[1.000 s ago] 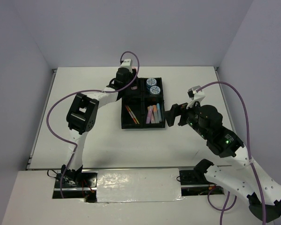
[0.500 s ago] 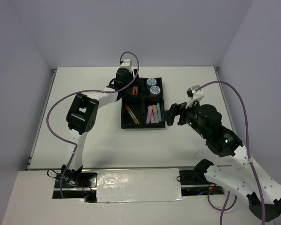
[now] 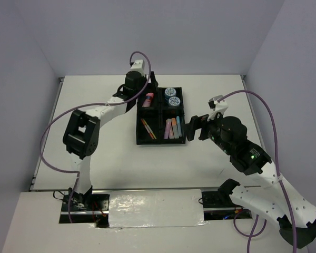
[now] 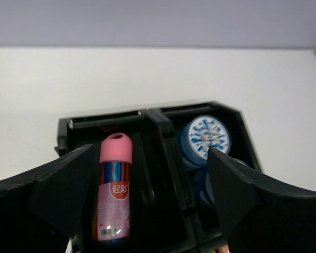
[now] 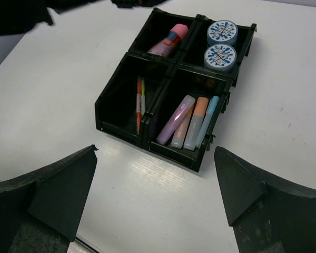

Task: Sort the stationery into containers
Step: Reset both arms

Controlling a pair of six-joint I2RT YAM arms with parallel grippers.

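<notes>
The black tray (image 3: 161, 142) holds all the stationery in view. The pink tube (image 3: 149, 98) lies in the far left compartment, two tape rolls (image 3: 172, 96) in the far right, thin orange pens (image 3: 147, 128) in the near left, pastel markers (image 3: 173, 127) in the near right. My left gripper (image 3: 149, 84) is open and empty just behind the tray's far edge; its wrist view shows the tube (image 4: 115, 192) and a tape roll (image 4: 205, 136) between its fingers (image 4: 58, 190). My right gripper (image 3: 196, 128) is open and empty beside the tray's right front corner (image 5: 200, 158).
The white table (image 3: 95, 147) lies around the tray, bounded by grey walls at the back and sides. The left arm's elbow (image 3: 80, 134) stands left of the tray. In the right wrist view the tray (image 5: 118, 129) sits ahead of the open fingers (image 5: 58, 190).
My left gripper has drawn back and up from the far left compartment, leaving the pink tube lying in it. The left elbow swung left. The right arm has barely moved.
</notes>
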